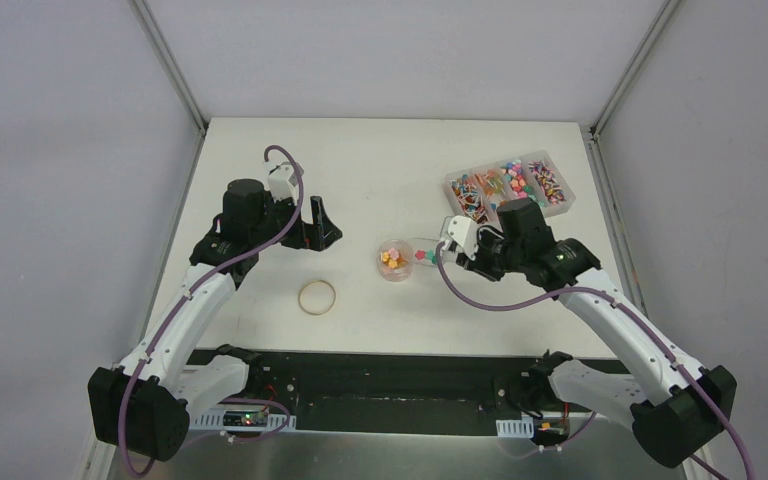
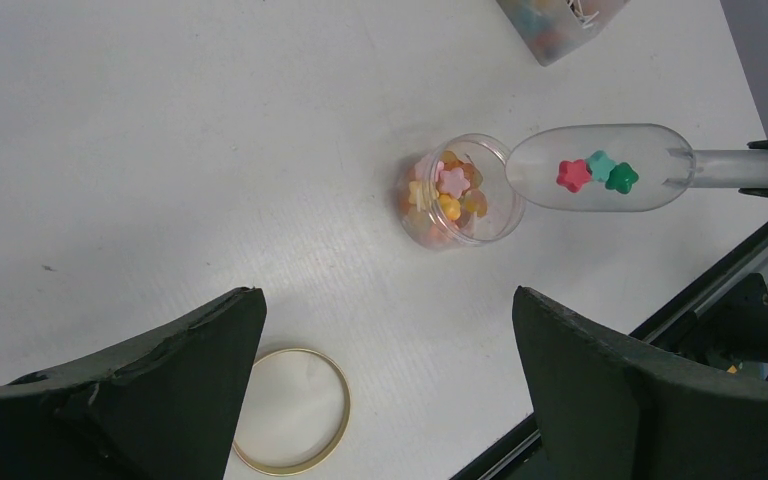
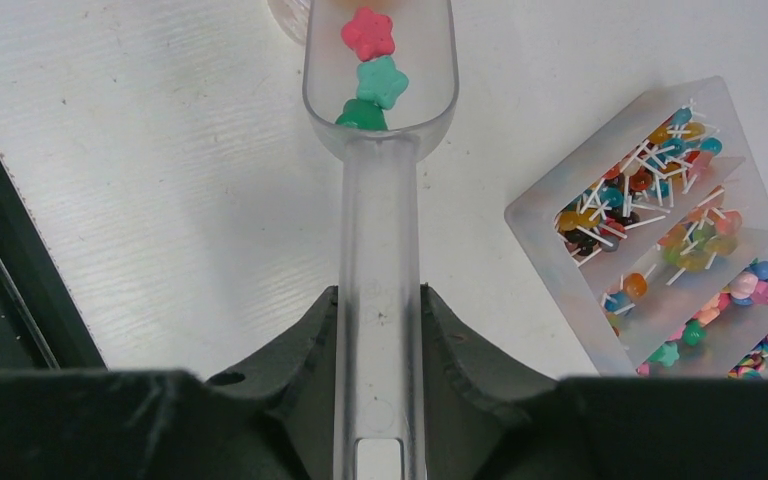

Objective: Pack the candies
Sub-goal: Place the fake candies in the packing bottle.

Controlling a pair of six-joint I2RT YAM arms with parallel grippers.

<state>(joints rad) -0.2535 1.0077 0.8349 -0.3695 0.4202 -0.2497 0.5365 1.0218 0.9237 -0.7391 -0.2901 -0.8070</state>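
Note:
My right gripper point(image 3: 380, 300) is shut on the handle of a clear plastic scoop point(image 3: 380, 200). The scoop bowl point(image 2: 600, 168) holds three star candies point(image 3: 372, 70): red, teal and green. Its lip rests at the rim of a small clear jar point(image 2: 457, 190) partly filled with pink, orange and yellow candies; the jar also shows in the top view point(image 1: 394, 260). My left gripper point(image 2: 390, 330) is open and empty, hovering left of the jar point(image 1: 315, 228).
A clear divided box point(image 1: 509, 185) of mixed candies and lollipops stands at the back right and shows in the right wrist view point(image 3: 680, 240). A tan rubber-band ring point(image 1: 317, 297) lies near the front, also in the left wrist view point(image 2: 295, 410).

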